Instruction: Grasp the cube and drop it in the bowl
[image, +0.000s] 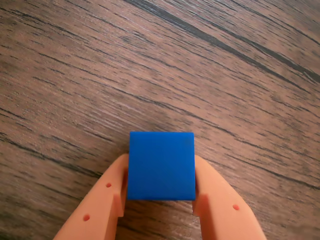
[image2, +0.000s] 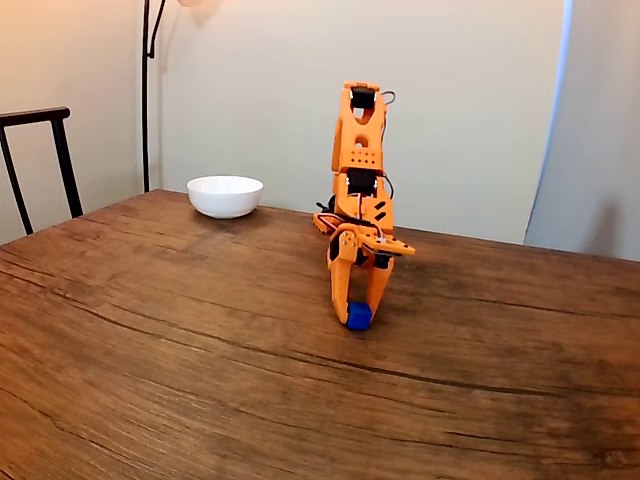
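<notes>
Gripper (image2: 359, 318) down at the table (image2: 150, 380), orange fingers (image: 107, 200) closed against both sides of the cube (image: 161, 166) (bowl (image2: 225, 195) well apart, far left in the fixed view). Advice: squeeze squarely, lift straight, then swing.

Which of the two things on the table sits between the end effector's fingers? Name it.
The blue cube, between the orange fingers. The white bowl stands apart near the table's far edge.
</notes>
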